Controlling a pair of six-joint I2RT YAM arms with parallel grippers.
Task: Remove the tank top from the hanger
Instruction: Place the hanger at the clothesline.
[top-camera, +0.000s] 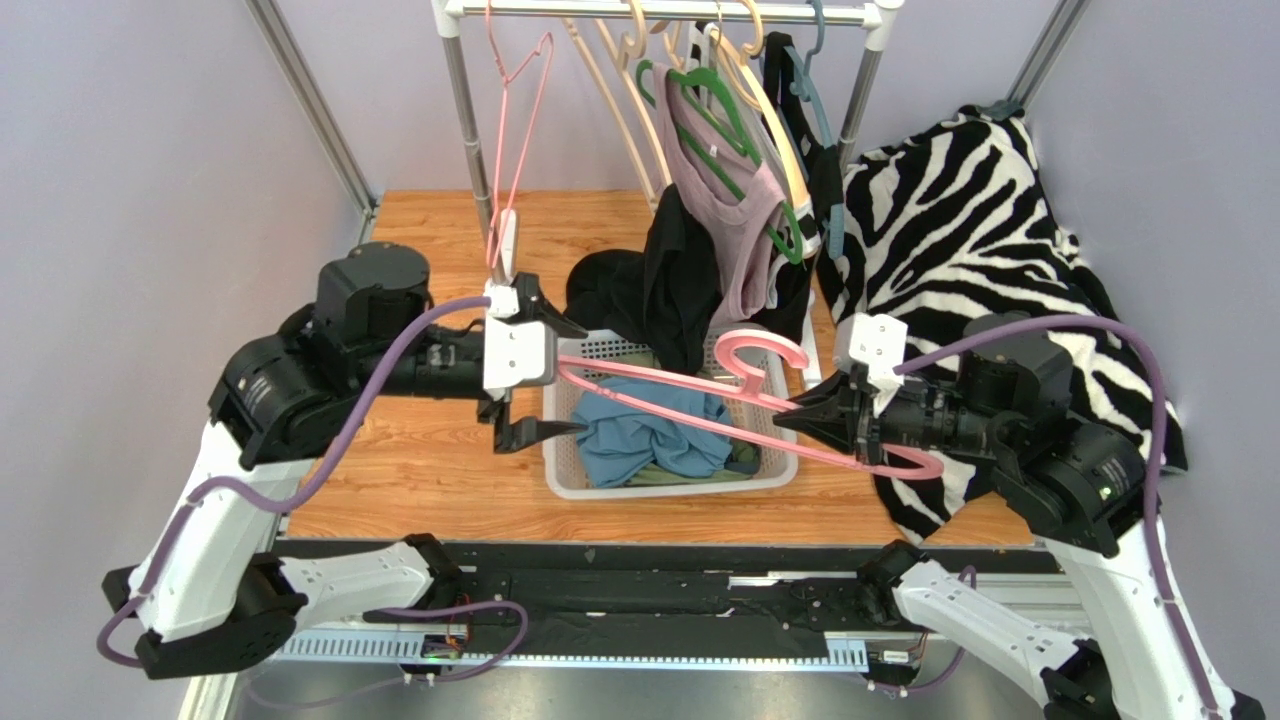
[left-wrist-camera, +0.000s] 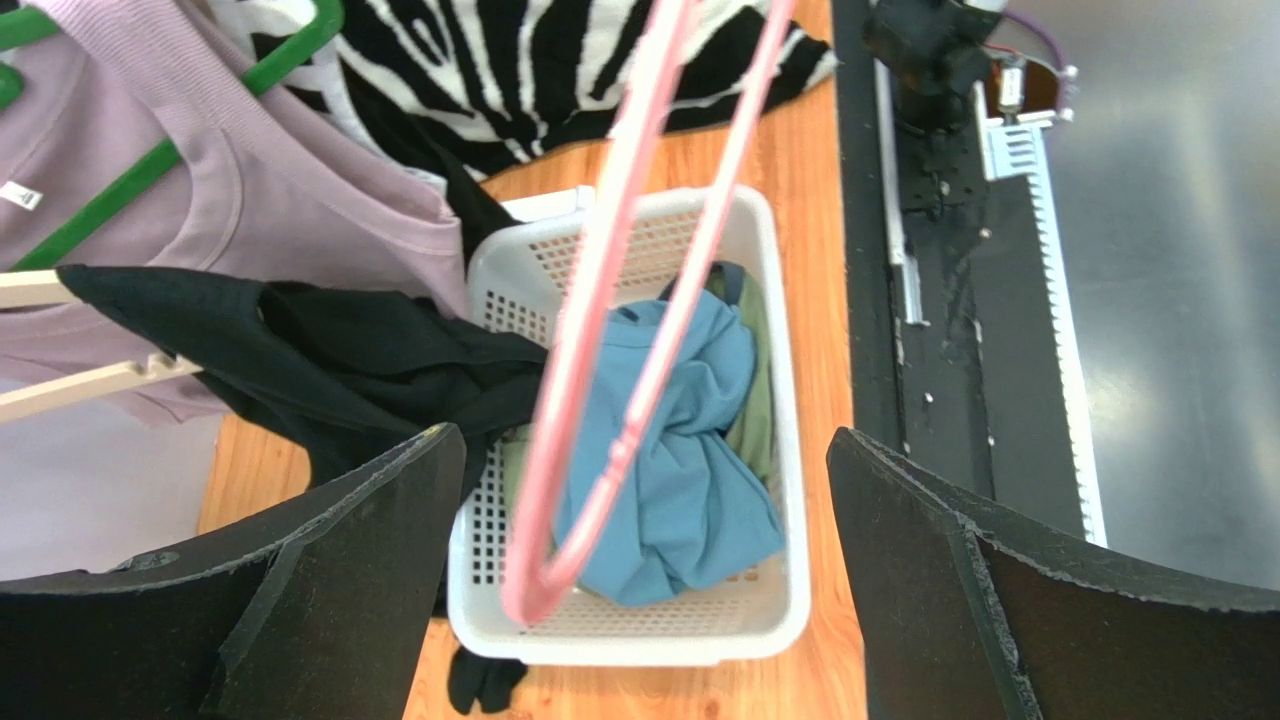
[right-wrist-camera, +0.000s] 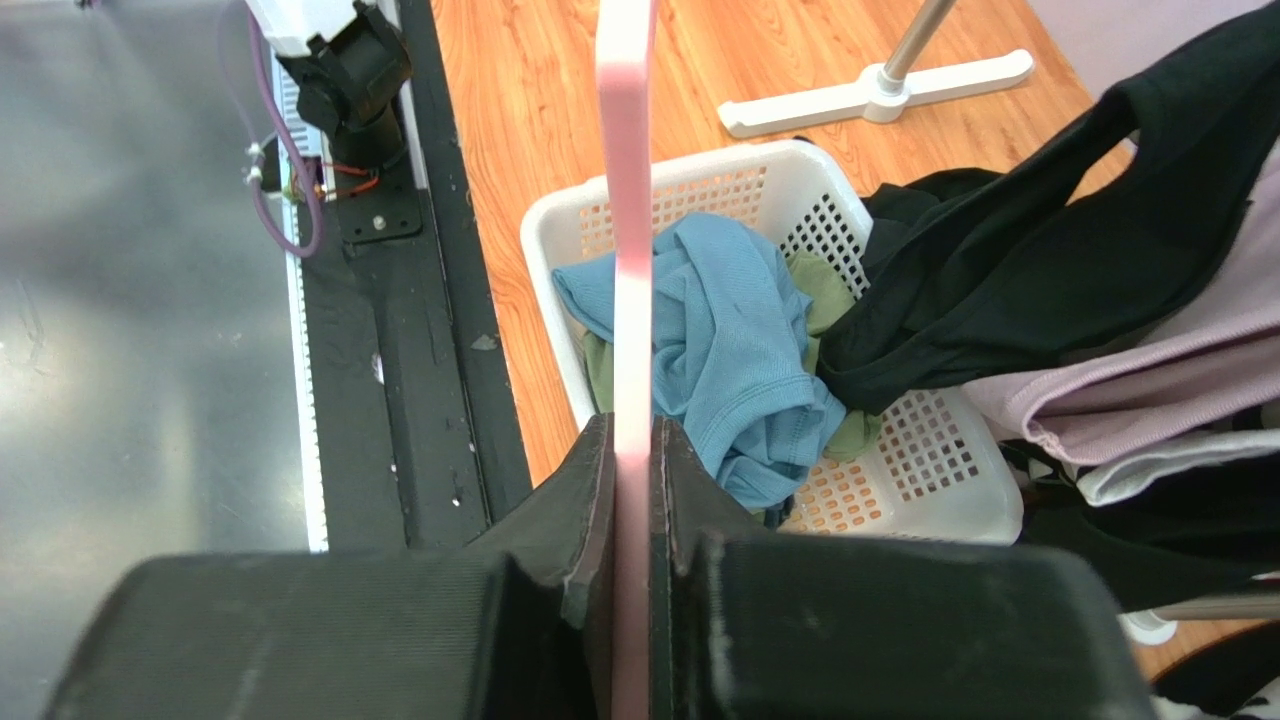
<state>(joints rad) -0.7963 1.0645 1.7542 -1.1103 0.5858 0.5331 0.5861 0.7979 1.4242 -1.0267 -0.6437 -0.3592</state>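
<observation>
Currently the right gripper (top-camera: 804, 408) is clamped tight on the upper bar of the pink hanger (top-camera: 676, 393), fingers pressed flat on either side of it in the right wrist view. Hanger is bare and held roughly level above the white basket (top-camera: 661, 485), hook end towards the right arm, far corner reaching towards the left arm. Left gripper (top-camera: 538, 378) is spread wide, holding nothing; in the left wrist view the hanger's rounded corner sits in the gap between the two fingers (left-wrist-camera: 361, 540) and appears to touch neither. Blue tank top (top-camera: 639, 435) is off the hanger, lying crumpled inside the basket on top of a green garment (right-wrist-camera: 819, 293), directly beneath the hanger. Basket stands on the wooden table (top-camera: 421, 450), between the two grippers. Behind it, the clothes rail (top-camera: 661, 9) carries several hangers; a lilac top (top-camera: 729, 210) hangs on a green one, and a black garment (top-camera: 669, 285) droops over the basket's far rim. Zebra-print fabric (top-camera: 962, 225) is spread on the right, partly under the right arm.
</observation>
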